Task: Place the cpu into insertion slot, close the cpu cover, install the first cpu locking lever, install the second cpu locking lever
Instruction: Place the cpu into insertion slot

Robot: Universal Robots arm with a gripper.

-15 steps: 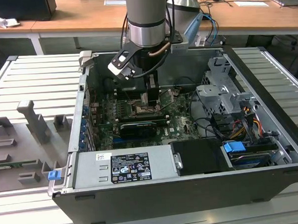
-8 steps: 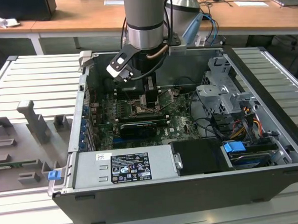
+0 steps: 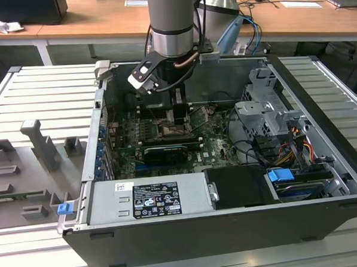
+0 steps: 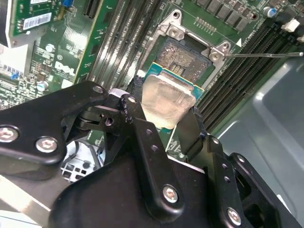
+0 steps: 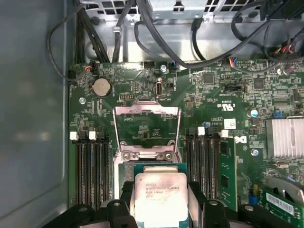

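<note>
My gripper (image 4: 164,118) is shut on the cpu (image 4: 166,102), its black fingers (image 4: 135,111) pressing two opposite edges of the silvery-beige chip. The cpu hangs tilted, a little above the insertion slot (image 4: 183,57), covering part of it; the dark contact field still shows beyond the chip. In the first wrist view the cpu (image 5: 159,194) sits between the fingers (image 5: 195,192), and the cpu cover (image 5: 147,110) stands swung open past the slot, its window showing green board. A thin locking lever (image 4: 266,54) sticks out sideways. In the exterior view the gripper (image 3: 179,114) reaches down into the open computer case (image 3: 322,132).
Long black memory slots (image 5: 90,166) flank the socket on both sides. A black card (image 3: 164,153) lies across the board on the near side. Cables (image 5: 142,23), a drive cage (image 3: 267,111), a power supply (image 3: 152,197) and the case walls hem in the board.
</note>
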